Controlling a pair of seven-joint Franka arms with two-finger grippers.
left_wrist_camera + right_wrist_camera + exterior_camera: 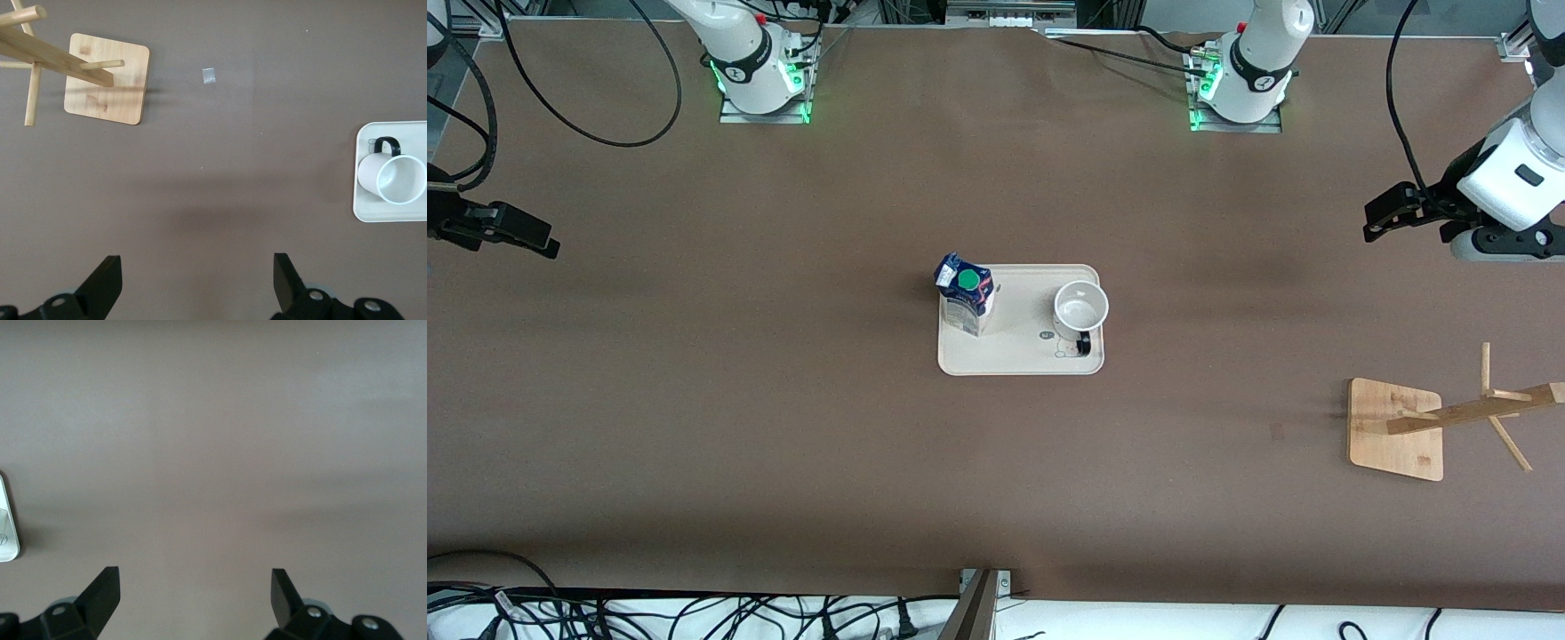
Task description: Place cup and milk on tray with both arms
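Observation:
The cream tray point(1021, 357) lies in the middle of the table. The milk carton point(966, 298) stands upright on the tray's corner toward the right arm's end. The white cup point(1080, 307) stands upright on the tray toward the left arm's end, its black handle pointing at the front camera. My left gripper point(1373, 222) is open and empty over bare table at the left arm's end. The left wrist view shows it point(198, 280) well apart from the cup point(393, 179) and tray point(363, 207). My right gripper point(547, 244) is open and empty over bare table at the right arm's end; in the right wrist view point(195, 597), only the tray's edge point(7, 537) shows.
A wooden rack point(1396, 427) with slanted pegs stands near the left arm's end, nearer the front camera than the left gripper; it also shows in the left wrist view point(107, 80). A small scrap of tape point(209, 75) lies on the table beside it.

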